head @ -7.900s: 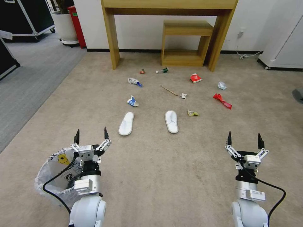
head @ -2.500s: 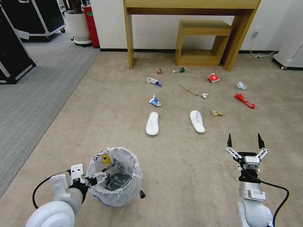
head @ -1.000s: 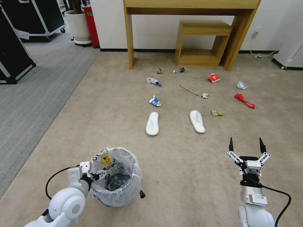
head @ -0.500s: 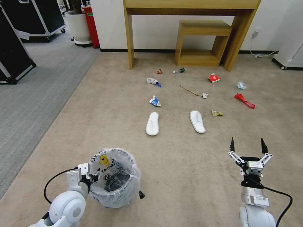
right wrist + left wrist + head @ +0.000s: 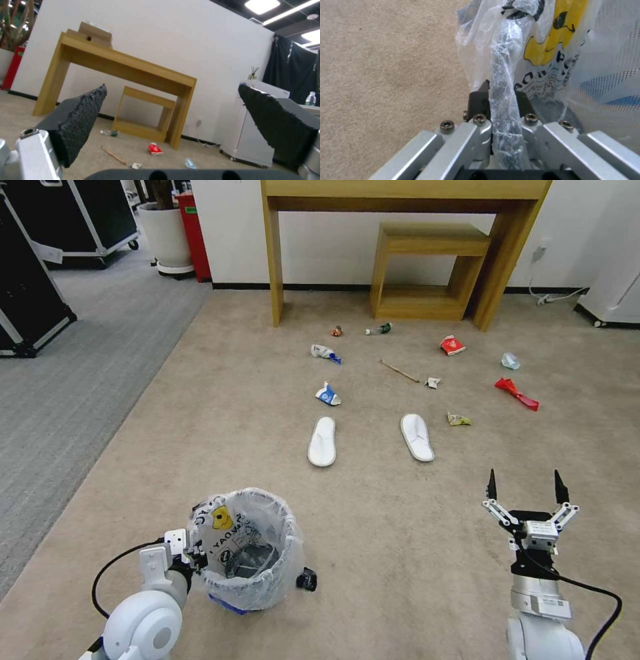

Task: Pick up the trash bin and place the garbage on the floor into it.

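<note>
Where the left gripper (image 5: pixel 501 100) works, its fingers (image 5: pixel 476 100) pinch the bag-wrapped rim of the trash bin (image 5: pixel 248 550), on the beige floor (image 5: pixel 373 540) at its near left. Its crinkly white liner shows black print and a yellow mark; dark crumpled contents lie inside. Farther off lies the garbage (image 5: pixel 327 395), among it two slippers (image 5: pixel 323 441). Near right, the right gripper (image 5: pixel 525 488) hangs spread wide, holding nothing.

A white wall (image 5: pixel 333 240) backs a tall wooden console (image 5: pixel 407 188) with a small wooden stool (image 5: pixel 427 270) beneath; grey ribbed carpet (image 5: pixel 60 380) lies left.
</note>
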You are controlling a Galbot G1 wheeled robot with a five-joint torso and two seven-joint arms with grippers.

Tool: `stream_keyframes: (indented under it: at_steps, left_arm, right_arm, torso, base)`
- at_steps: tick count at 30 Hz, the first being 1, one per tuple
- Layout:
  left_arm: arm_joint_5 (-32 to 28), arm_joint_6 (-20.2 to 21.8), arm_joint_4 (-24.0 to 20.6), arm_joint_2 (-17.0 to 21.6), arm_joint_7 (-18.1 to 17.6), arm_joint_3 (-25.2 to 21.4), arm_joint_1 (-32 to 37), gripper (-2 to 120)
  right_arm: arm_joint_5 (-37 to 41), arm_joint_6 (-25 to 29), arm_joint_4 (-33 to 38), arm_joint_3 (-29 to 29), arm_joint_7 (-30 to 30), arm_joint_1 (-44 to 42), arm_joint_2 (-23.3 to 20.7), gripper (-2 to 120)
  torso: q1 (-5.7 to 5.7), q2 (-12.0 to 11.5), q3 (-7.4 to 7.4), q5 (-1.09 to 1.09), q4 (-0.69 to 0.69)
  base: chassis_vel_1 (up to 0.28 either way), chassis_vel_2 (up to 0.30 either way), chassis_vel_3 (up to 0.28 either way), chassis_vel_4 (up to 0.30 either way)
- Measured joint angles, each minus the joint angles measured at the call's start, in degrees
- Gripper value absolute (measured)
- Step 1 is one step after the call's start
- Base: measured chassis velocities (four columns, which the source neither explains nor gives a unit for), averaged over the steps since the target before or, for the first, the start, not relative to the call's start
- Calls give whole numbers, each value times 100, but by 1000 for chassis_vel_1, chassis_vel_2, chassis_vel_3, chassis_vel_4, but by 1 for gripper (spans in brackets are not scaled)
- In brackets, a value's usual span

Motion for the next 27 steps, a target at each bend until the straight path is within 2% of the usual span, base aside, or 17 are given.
stream_keyframes:
  at_steps: [9,17,27]
  left_arm:
    - [7,-40,-93,-102,-83,-93,120,0]
    - [-268,2,-526,-137,-265,-441,223,0]
    - [-836,65,-1008,-393,-556,-964,362,0]
  right_arm:
    - [-4,-4,102,6,30,-71,49,100]
    - [121,-19,110,22,17,-38,26,100]
    - [152,-46,89,-34,4,34,-7,100]
  torso:
    - [0,0,0,-1,0]
    - [0,-1,1,3,1]
    - [0,-1,0,3,1]
  base:
    - [0,0,0,0]
    - [0,0,0,0]
    - [0,0,0,0]
